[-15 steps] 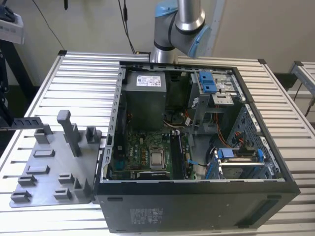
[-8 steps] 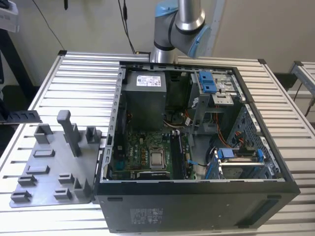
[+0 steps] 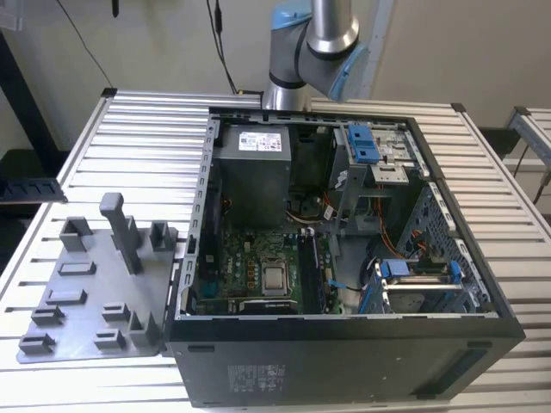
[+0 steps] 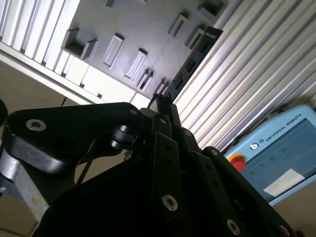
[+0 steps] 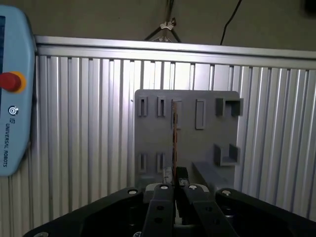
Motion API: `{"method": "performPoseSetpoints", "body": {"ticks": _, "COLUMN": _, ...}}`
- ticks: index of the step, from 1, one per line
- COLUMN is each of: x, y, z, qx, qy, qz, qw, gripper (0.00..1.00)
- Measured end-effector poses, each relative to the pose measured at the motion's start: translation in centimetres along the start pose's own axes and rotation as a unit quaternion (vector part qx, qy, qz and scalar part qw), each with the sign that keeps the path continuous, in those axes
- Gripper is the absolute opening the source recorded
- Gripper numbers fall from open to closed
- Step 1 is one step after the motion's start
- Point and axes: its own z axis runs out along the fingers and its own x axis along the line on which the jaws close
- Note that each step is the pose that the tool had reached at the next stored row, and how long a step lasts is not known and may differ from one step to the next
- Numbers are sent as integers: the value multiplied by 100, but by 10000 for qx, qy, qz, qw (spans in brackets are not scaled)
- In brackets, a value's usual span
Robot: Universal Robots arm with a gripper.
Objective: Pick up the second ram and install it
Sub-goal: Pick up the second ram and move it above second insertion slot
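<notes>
One gripper (image 5: 177,174) clamps one ram stick (image 5: 174,134) over one grey fixture plate (image 5: 197,148)

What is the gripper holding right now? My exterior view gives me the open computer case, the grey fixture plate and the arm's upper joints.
Observer: In both wrist views the gripper is shut on the second ram, a thin dark stick jutting out of its grip.
Operator: Where is the stick relative to the fixture plate?
Observer: In the first wrist view the stick is seen edge-on, in line with the grey fixture plate, which lies well beyond it on the slatted table.
</notes>
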Motion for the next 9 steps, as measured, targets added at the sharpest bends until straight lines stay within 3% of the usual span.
{"method": "performPoseSetpoints", "body": {"ticks": 3, "x": -2, "y": 0, "z": -46, "qx": 0, "qy": 0, "qz": 0, "qw": 10000, "gripper": 14}}
{"method": "performPoseSetpoints", "body": {"ticks": 9, "x": -3, "y": -1, "z": -47, "qx": 0, "qy": 0, "qz": 0, "qw": 10000, "gripper": 14}}
